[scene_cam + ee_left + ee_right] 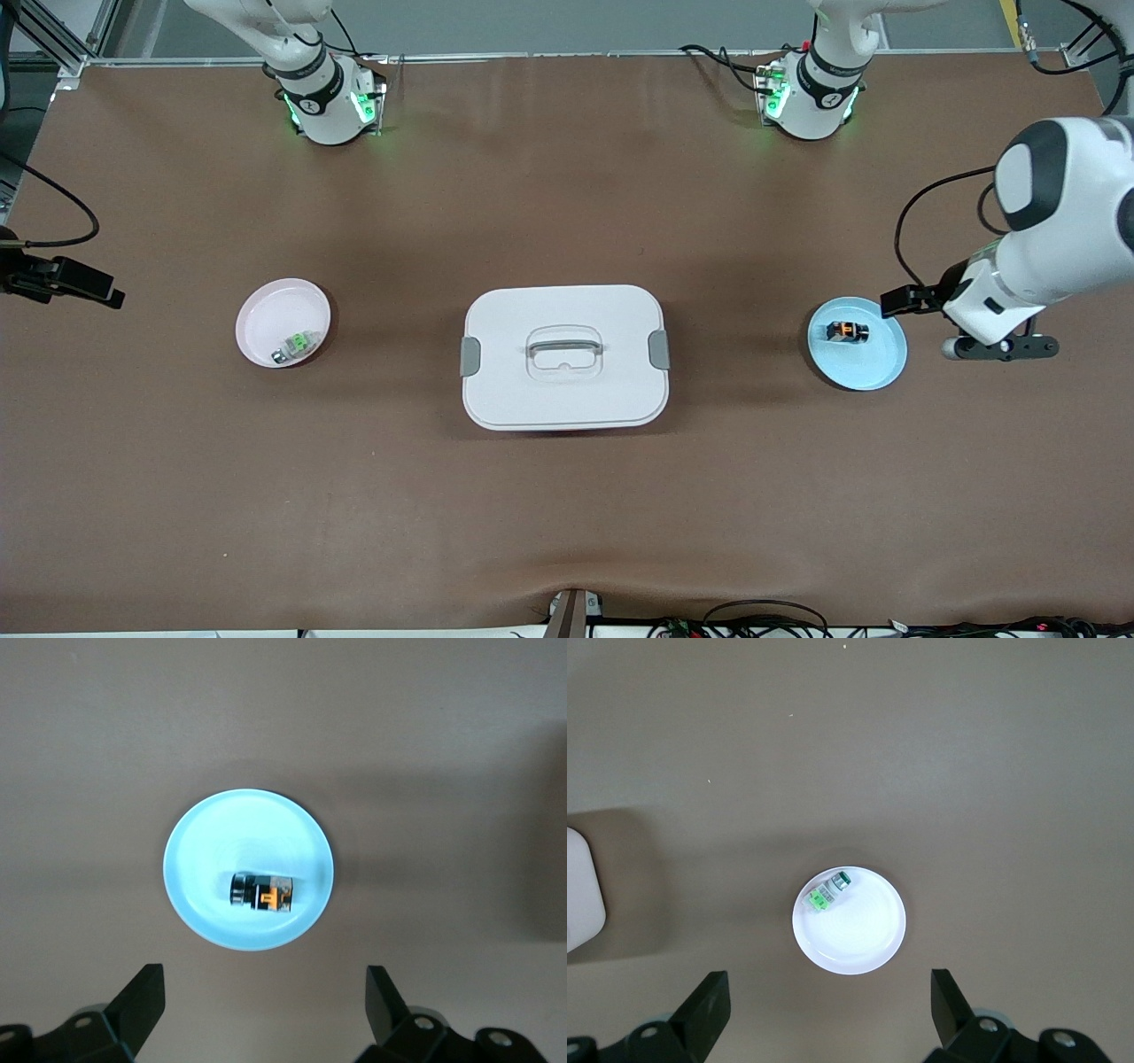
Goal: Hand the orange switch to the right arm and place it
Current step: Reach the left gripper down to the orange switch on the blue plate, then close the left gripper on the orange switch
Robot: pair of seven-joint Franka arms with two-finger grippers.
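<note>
The orange switch (848, 332), a tiny black block with an orange band, lies on its side on a light blue plate (877, 372) toward the left arm's end of the table. In the left wrist view the switch (263, 892) rests on the plate (204, 833). My left gripper (1001, 347) hovers over the bare table just beside the plate, open and empty, and its own view shows it (263, 979) with the fingers wide apart. My right gripper (830, 992) is open and empty, high over the table beside a pink plate (859, 948).
A white lidded box (532, 399) with a handle stands mid-table; its corner shows in the right wrist view (580, 895). The pink plate (266, 310) toward the right arm's end holds a small clear-and-silver piece with a green mark (297, 343), also in the right wrist view (826, 892).
</note>
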